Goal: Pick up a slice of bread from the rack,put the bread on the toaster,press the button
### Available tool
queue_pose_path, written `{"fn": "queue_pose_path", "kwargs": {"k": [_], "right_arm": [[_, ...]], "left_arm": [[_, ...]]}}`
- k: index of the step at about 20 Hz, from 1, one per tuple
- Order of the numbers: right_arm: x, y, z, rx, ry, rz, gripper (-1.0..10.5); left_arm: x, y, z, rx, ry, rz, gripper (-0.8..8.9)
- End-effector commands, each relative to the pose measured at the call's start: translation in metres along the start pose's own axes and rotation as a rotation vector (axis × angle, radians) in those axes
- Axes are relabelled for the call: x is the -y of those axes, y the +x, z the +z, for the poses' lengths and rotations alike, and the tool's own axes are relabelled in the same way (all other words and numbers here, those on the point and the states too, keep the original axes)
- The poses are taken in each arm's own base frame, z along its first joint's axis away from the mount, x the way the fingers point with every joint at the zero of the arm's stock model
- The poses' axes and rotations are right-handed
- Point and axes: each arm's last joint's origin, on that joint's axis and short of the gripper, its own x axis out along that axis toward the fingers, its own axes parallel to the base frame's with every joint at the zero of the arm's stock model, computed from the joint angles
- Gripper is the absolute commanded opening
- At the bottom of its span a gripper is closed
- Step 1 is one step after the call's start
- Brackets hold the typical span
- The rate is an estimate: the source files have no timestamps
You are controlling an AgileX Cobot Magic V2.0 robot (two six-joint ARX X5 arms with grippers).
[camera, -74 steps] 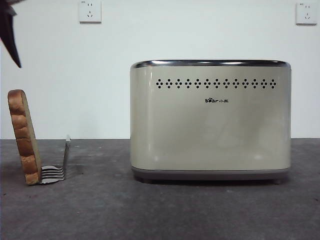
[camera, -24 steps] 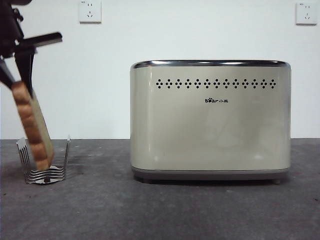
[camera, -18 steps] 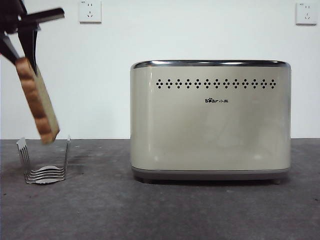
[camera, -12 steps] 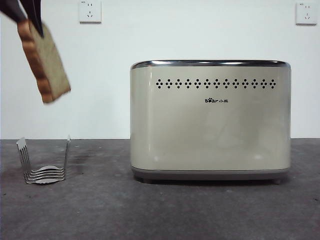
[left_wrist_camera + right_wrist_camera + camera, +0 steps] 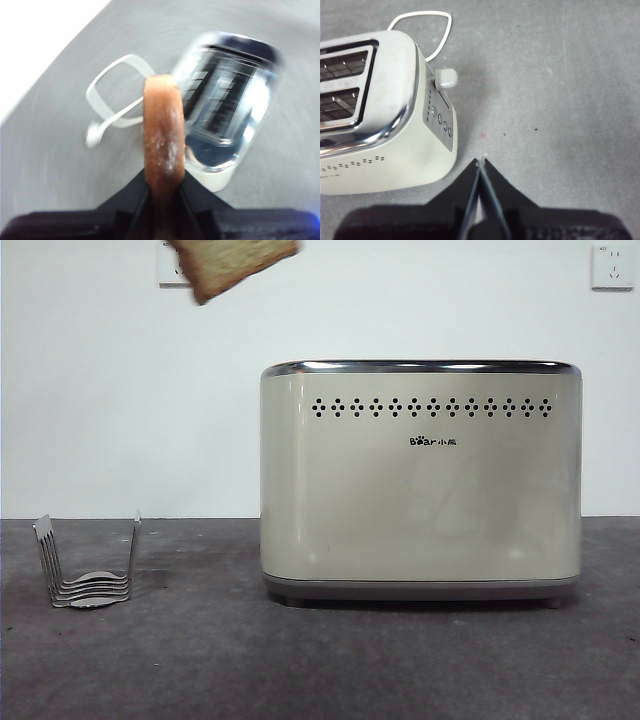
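Left gripper (image 5: pixel 162 192): clamped on slice of bread (image 5: pixel 163 132) crust edge | bread: light, soft, crushable—grip gently | right gripper (image 5: pixel 481 165): closed, empty, beside toaster (image 5: pixel 380 125).

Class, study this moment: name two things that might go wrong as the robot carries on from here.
1. The left gripper grips the slice of bread only by one edge, high above the table; it might slip or swing loose.
2. The toaster slots look narrow, and the bread hangs tilted, so it may catch on the chrome rim.
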Motion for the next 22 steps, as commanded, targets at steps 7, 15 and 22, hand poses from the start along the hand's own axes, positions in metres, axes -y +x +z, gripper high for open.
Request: {"fn": "queue_pose_path", "kwargs": {"k": [7, 15, 22], "right_arm": [[0.000, -0.001, -0.001, -0.017, -0.011, 0.001, 0.0], [0.000, -0.001, -0.002, -0.022, -0.011, 0.000, 0.0], [0.000, -0.001, -0.002, -0.022, -0.014, 0.000, 0.0]], "left_arm": [[0.037, 0.023, 0.037, 0.171, 0.398, -0.077, -0.09], [0.048, 0.078, 0.042, 0.085, 0.357, -0.188, -0.10], [0.050, 0.109, 0.040, 0.026, 0.352, -0.234, -0.10]]}}
